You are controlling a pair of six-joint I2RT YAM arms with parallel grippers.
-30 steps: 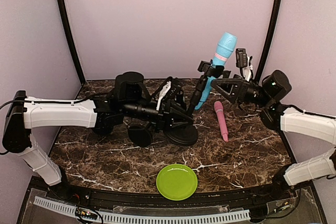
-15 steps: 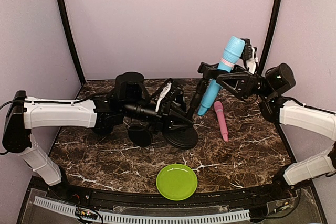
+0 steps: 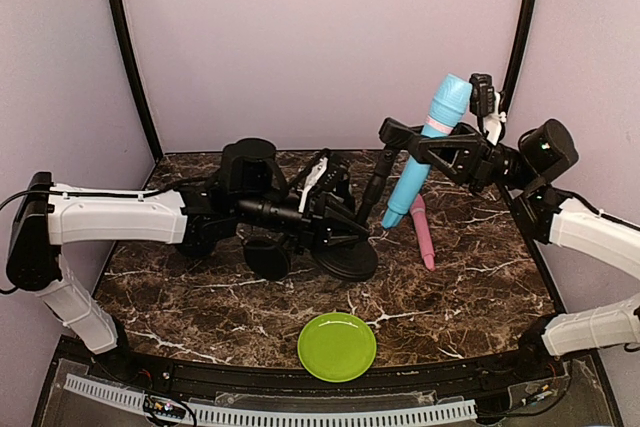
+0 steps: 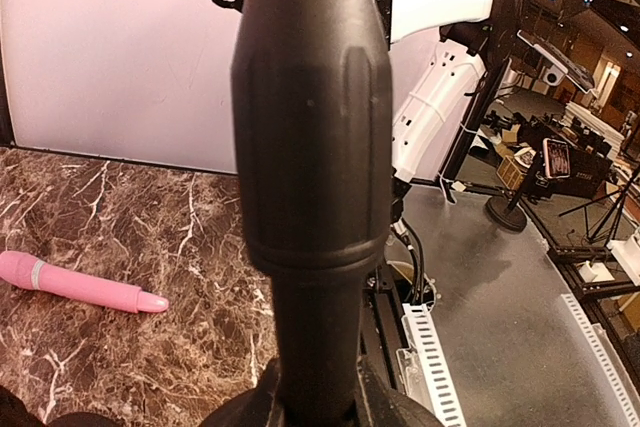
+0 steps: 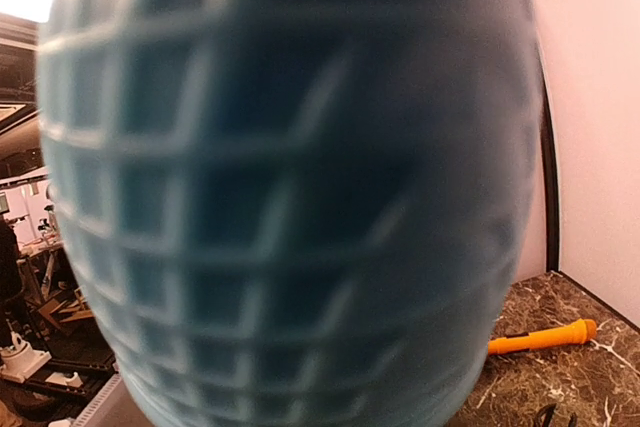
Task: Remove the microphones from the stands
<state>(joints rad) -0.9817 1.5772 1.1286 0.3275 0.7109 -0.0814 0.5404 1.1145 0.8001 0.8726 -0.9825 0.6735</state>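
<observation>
The blue microphone (image 3: 425, 152) with a pink band slants above the table at the back right; its grille head (image 5: 290, 187) fills the right wrist view. My right gripper (image 3: 432, 154) is shut on its body, just right of the black stand's clip (image 3: 390, 133). Whether the handle still touches the clip I cannot tell. The stand's pole (image 4: 310, 147) rises from a round base (image 3: 346, 259). My left gripper (image 3: 335, 223) is shut on the pole low down, just above the base; its fingers barely show in the left wrist view.
A pink microphone (image 3: 422, 232) lies on the marble right of the stand, and shows too as pink microphone (image 4: 80, 287). An orange microphone (image 5: 543, 335) lies on the table. A green plate (image 3: 337, 346) sits near the front edge. A black disc (image 3: 267, 258) lies left of the base.
The right gripper closed on the blue microphone and moved to the right with it, away from the stand's clip. The left arm held still on the stand.
</observation>
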